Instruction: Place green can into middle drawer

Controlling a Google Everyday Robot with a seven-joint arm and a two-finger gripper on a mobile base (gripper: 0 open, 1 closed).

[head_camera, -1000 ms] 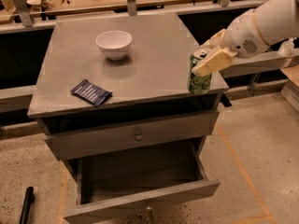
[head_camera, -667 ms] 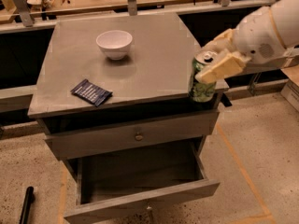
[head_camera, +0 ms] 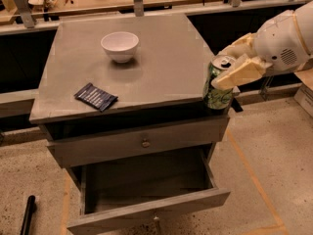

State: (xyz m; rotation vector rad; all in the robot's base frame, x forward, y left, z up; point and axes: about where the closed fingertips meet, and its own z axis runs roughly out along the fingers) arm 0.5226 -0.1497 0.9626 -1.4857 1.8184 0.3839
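Note:
The green can [head_camera: 218, 93], mottled green and white with a silver top, hangs in the air just past the cabinet top's front right corner. My gripper [head_camera: 234, 65] is shut on the green can, its cream fingers [head_camera: 238, 72] clasping the can's upper part from the right. The middle drawer [head_camera: 146, 182] stands pulled open below and to the left of the can, its dark floor bare. The upper drawer front with a small round knob [head_camera: 145, 143] is slightly open above it.
A white bowl [head_camera: 120, 46] and a dark blue packet [head_camera: 96, 96] rest on the grey cabinet top [head_camera: 161, 58]. A black rod [head_camera: 27, 215] lies on the speckled floor at the lower left. Workbenches run behind the cabinet.
My gripper has carried the green can forward, off the cabinet top's right edge toward the front corner. The drawer, bowl and packet have not moved.

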